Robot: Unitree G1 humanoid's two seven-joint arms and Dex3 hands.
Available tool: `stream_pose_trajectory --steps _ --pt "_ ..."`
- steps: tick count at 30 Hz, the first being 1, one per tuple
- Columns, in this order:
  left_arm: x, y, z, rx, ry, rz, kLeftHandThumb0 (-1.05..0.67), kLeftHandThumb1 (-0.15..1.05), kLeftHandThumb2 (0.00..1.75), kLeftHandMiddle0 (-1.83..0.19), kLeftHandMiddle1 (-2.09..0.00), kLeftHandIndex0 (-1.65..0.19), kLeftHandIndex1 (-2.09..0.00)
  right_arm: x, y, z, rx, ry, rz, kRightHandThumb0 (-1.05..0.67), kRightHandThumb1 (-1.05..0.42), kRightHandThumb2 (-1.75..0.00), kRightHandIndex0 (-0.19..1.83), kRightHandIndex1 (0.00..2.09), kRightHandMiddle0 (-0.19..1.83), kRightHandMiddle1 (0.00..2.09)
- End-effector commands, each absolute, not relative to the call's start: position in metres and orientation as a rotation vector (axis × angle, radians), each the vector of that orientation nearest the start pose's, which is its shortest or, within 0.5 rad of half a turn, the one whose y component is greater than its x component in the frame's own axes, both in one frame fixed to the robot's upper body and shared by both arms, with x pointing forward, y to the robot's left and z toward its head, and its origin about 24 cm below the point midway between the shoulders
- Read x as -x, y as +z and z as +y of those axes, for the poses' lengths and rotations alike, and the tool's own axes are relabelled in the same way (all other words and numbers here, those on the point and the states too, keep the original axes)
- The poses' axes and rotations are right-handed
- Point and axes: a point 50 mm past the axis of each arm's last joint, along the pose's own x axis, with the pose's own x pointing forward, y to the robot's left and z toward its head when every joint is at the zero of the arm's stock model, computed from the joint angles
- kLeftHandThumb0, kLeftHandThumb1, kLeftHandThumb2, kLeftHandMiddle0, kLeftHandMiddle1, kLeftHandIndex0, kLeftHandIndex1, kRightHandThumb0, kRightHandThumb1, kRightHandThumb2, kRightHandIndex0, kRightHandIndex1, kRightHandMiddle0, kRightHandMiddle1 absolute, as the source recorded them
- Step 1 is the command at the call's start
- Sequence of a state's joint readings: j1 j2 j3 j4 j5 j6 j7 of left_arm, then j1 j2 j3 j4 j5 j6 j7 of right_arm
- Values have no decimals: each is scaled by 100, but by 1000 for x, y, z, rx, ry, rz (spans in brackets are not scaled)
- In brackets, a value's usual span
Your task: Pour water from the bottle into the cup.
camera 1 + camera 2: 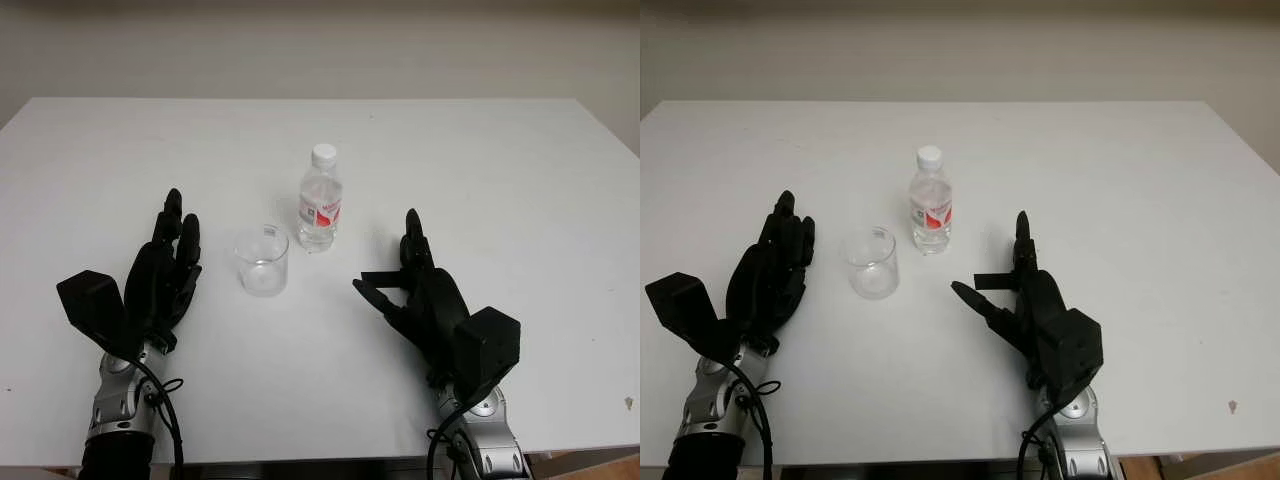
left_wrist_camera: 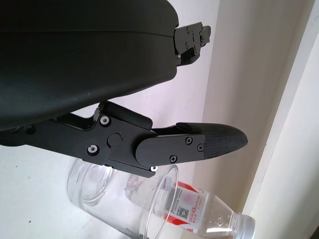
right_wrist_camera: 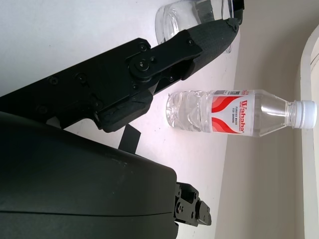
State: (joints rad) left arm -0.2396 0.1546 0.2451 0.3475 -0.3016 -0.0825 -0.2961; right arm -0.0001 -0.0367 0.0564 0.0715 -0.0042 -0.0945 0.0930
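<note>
Both my left hand [image 1: 168,268] and right hand [image 1: 420,290] are open, holding nothing. The capped water bottle [image 1: 320,199] stands mid-frame, just beside the glass cup [image 1: 262,260]; a careless reach could topple either.

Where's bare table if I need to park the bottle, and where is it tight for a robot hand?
Bare table runs right of the bottle and beyond it, and left beyond the left robot hand. Also bare: the near strip between both arms. Tight: the gap between bottle and cup, flanked by the right robot hand. Both are open.
</note>
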Motion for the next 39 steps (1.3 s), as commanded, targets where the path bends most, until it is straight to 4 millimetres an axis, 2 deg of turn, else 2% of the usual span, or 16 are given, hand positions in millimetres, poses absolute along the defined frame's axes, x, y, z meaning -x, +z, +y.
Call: stream_pose_trajectory --steps 1,12,19,27,32,39 --pt "-287 36 217 204 -55 -15 -72 105 45 17 -5 19 -5 -250 34 -138 38 149 -21 -92 -91 -5 -19 0 -19 0" --pt "-295 40 219 193 -47 -22 -72 105 43 16 -5 16 -6 -265 37 -137 33 173 -34 -93 -91 -5 -19 0 -19 0" --pt "-293 39 220 179 -41 -30 -71 105 45 16 -6 16 -6 -289 67 -130 17 208 -162 -94 -91 -5 -19 0 -19 0" --pt "-293 41 220 184 -46 -32 -72 105 43 17 -5 17 -5 -330 110 -113 65 249 -294 -97 -92 -6 -19 0 -19 0" --pt "-293 40 219 175 -39 -31 -72 105 45 16 -6 16 -6 -347 118 -109 90 263 -288 -97 -90 -5 -19 0 -19 0" --pt "-294 39 217 195 -44 -29 -71 105 44 16 -5 16 -5 -363 117 -101 170 285 -282 -98 -90 -5 -19 0 -19 0"
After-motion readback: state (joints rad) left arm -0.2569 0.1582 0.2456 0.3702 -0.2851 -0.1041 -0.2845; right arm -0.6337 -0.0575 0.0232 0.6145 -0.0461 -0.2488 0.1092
